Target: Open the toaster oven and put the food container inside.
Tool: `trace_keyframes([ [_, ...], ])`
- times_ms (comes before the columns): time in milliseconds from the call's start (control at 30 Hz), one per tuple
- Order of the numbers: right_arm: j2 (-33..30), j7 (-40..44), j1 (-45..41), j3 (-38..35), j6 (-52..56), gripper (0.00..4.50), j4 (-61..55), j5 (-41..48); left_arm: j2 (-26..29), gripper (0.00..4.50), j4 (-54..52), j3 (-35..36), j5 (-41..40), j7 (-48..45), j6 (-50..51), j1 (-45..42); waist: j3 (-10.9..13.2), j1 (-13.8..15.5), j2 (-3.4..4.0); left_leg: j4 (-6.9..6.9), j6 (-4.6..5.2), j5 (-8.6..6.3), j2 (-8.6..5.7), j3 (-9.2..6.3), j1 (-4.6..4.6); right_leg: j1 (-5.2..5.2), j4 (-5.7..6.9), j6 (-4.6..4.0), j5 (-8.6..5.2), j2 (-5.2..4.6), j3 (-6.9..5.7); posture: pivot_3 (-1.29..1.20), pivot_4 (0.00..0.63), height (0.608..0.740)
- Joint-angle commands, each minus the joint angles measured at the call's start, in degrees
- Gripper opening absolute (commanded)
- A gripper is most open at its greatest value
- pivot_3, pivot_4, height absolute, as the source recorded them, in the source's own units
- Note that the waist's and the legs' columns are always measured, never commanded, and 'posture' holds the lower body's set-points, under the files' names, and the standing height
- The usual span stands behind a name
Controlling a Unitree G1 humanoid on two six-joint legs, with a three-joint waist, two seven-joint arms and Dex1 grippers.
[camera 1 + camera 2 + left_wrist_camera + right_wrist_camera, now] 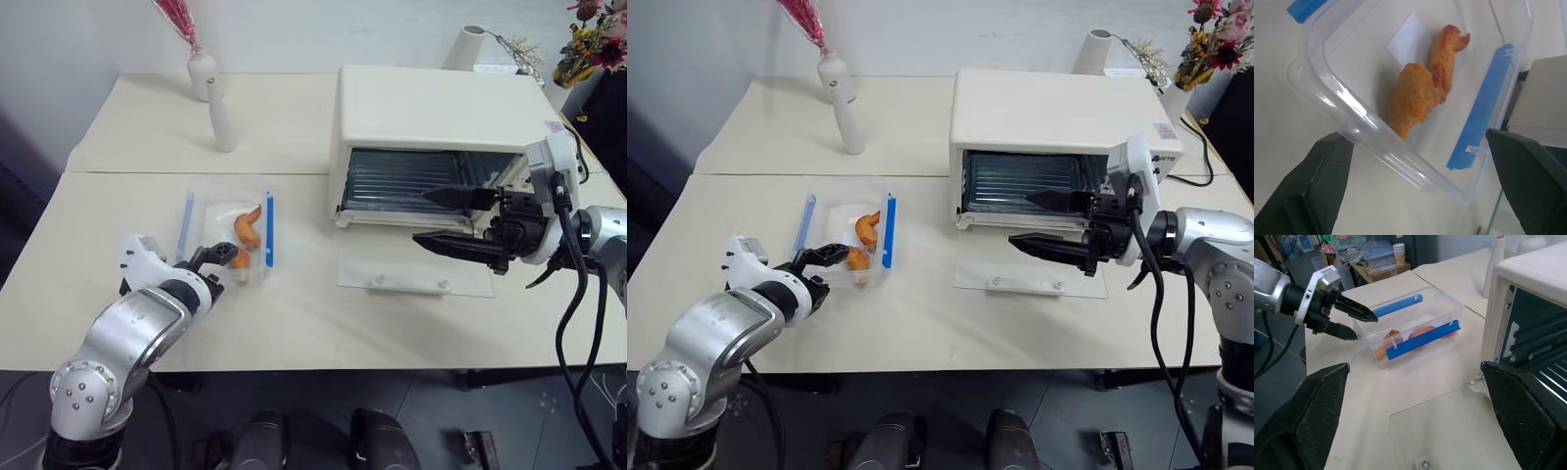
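The cream-white toaster oven (pixel 431 108) stands at the back right of the table. Its glass door (pixel 411 264) lies folded down flat, showing the rack inside. Left of it on the table sits the clear food container (pixel 211 211) with blue clip strips and orange fried pieces (pixel 1415 95). My left gripper (pixel 217 269) is open at the container's near end, and that end sits in the wide gap between its fingers (pixel 1317 186). My right gripper (pixel 423 217) hovers open in front of the oven's mouth above the door, pointing left toward the container.
Two white vases (pixel 223 116) stand at the back left, one with pink stems. Another white vase (pixel 465 47) and a bunch of flowers (pixel 593 39) are behind the oven at the right. A black cable (pixel 578 323) hangs off my right arm.
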Motion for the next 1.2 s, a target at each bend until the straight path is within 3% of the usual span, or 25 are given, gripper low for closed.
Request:
trace_keyframes([
  [33,-1.1,-0.7,0.1,-2.9,0.4,4.50,-2.7,1.8,-1.7,4.49,1.3,2.9,0.0,2.2,3.2,0.1,0.0,0.0,0.00,0.00,0.00,0.00,0.00,0.00,0.00,0.00,0.00,0.01,0.00,0.00,0.00,0.00,0.150,0.740],
  [200,-0.7,-2.1,1.8,-3.6,0.3,4.50,-4.1,2.4,-2.7,4.49,5.9,6.1,0.0,1.4,8.6,-0.5,0.0,0.0,0.00,0.00,-0.01,0.01,0.01,-0.01,0.00,-0.01,0.00,0.01,0.00,0.01,0.00,0.00,0.150,0.740],
  [233,-0.6,-2.4,1.9,-3.7,0.4,4.50,-4.3,2.6,-2.6,4.31,7.0,6.7,0.0,1.2,9.7,-1.1,0.0,0.0,0.00,0.00,-0.01,0.01,-0.01,-0.01,0.00,-0.01,0.00,0.01,0.01,0.00,0.01,0.00,0.150,0.740],
  [333,-0.3,-3.2,1.9,-4.2,0.7,4.50,-4.6,3.2,-0.8,3.63,11.1,7.8,0.0,0.9,13.8,-2.9,0.0,0.1,-0.01,0.00,-0.01,0.01,-0.02,-0.03,0.00,0.00,-0.01,0.02,0.01,0.01,0.01,0.00,0.150,0.740],
  [600,-0.5,-4.6,2.2,-4.7,0.7,4.50,-4.8,4.5,1.2,1.19,17.5,10.1,0.0,2.1,20.7,-7.6,0.0,0.0,-0.01,-0.03,-0.02,0.01,-0.01,-0.01,-0.01,-0.05,0.01,0.03,0.01,0.00,0.03,0.00,0.150,0.740],
  [700,-0.4,-5.1,2.4,-4.8,0.6,4.50,-4.8,4.6,5.7,0.37,20.7,11.6,0.0,0.0,24.9,-8.0,0.0,-0.1,-0.02,-0.10,-0.04,0.01,0.00,-0.01,-0.01,-0.09,0.02,0.03,0.01,0.00,0.03,0.00,0.150,0.740],
  [967,-0.8,-5.4,3.3,-5.1,0.2,4.50,-4.3,3.8,24.7,0.29,32.0,8.0,0.0,-21.3,41.0,-14.1,0.1,-0.1,-0.11,-0.49,-0.24,0.19,0.00,0.19,-0.17,-0.58,0.11,0.01,0.00,0.06,0.19,0.00,0.150,0.740],
  [1200,-2.2,-6.2,6.7,-8.4,0.8,4.50,-4.7,3.8,28.5,0.29,33.6,1.0,0.0,-32.8,46.6,-22.4,0.1,-0.1,-0.13,-0.54,-0.22,0.17,-0.04,0.18,-0.25,-0.63,0.06,0.02,0.01,0.01,0.18,0.00,0.150,0.740],
])
